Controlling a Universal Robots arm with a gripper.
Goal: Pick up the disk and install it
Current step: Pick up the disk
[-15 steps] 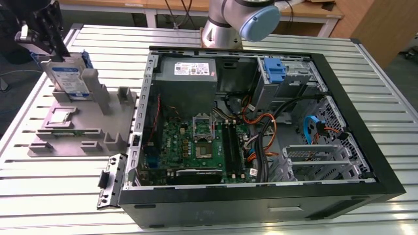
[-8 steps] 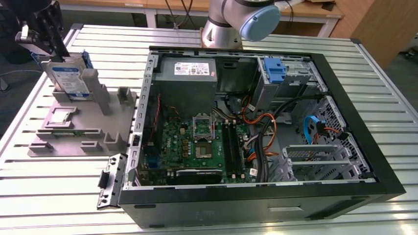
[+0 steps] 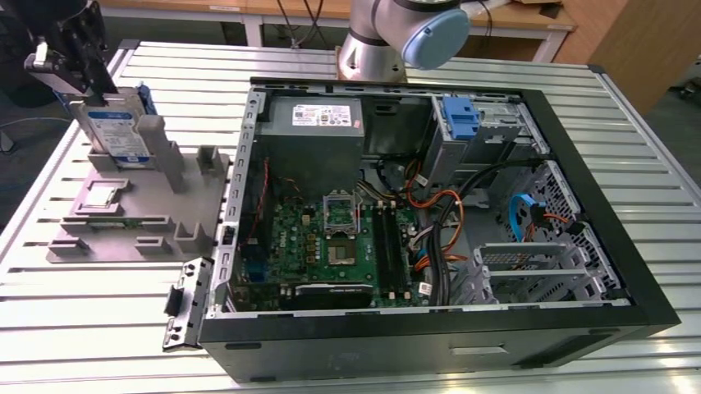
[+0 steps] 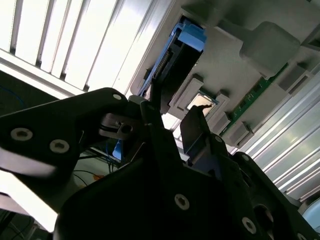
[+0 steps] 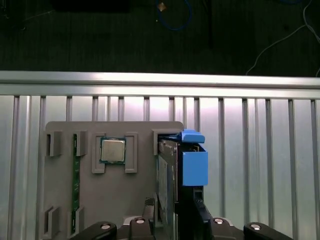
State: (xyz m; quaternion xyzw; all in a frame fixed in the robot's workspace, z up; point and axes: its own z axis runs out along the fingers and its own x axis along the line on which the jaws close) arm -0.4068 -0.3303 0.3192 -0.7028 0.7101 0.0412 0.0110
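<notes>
The disk (image 3: 118, 131), a silver drive with a blue-and-white label and a blue carrier frame, stands upright in a slot of the grey fixture (image 3: 131, 209) at the exterior view's left. My gripper (image 3: 85, 97) hangs at its upper end. In the first wrist view the disk (image 5: 167, 170) shows edge-on. My gripper (image 5: 172, 205) is open, with one dark finger on each side of the drive. The second wrist view shows the disk (image 4: 175, 60) just beyond my gripper (image 4: 175, 107), with light between the fingertips.
The fixture also holds a processor chip (image 5: 112, 150) and a green memory stick (image 5: 76, 185). An open computer case (image 3: 629, 279) lies at the exterior view's right, with a grey power supply (image 3: 318, 119) and a blue bracket (image 3: 462, 119) at its drive bay. All of it rests on a slatted metal table (image 3: 98, 312).
</notes>
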